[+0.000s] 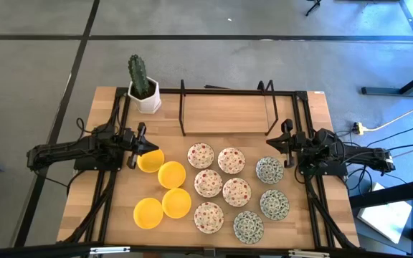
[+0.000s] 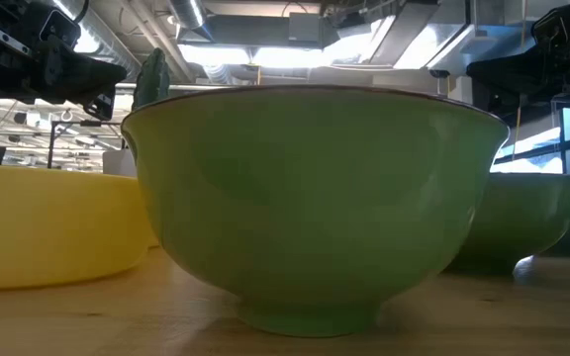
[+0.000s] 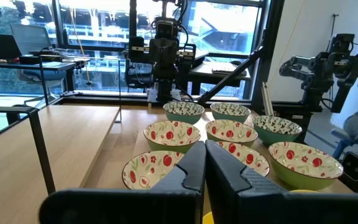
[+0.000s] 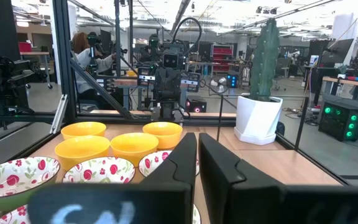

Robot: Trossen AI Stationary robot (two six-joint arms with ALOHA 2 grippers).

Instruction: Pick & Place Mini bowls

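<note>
1. Risk on the left: the left gripper (image 1: 140, 136) hangs at about 9 o'clock on the table (image 1: 214, 115) with its fingers pinched together and nothing held, just beside the nearest yellow bowl (image 1: 150, 160). If it comes down like that, the closed tips will likely hit the rim and tip or shove the bowl rather than straddle it.
2. The four yellow bowls (image 1: 167, 193) sit touching or nearly touching, from 9 o'clock toward 7 o'clock. A grip on one rim could drag a neighbour along or jam a finger between two walls.
3. The cactus pot (image 1: 146, 94) stands at 11 o'clock, near the left arm's path; a wide swing could knock it over.
4. The red-speckled bowls (image 1: 217, 179) fill the centre toward 6 o'clock, packed close. Glazed, shallow rims look slippery, so a thin pinch may let one slide out and chip another.
5. The green-patterned bowls (image 1: 267, 193) lie from 4 to 5 o'clock.
6. The right gripper (image 1: 285, 137), at 3 o'clock, is also closed and empty, just beside the nearest green bowl (image 1: 269, 169); same rim strike risk.
</note>
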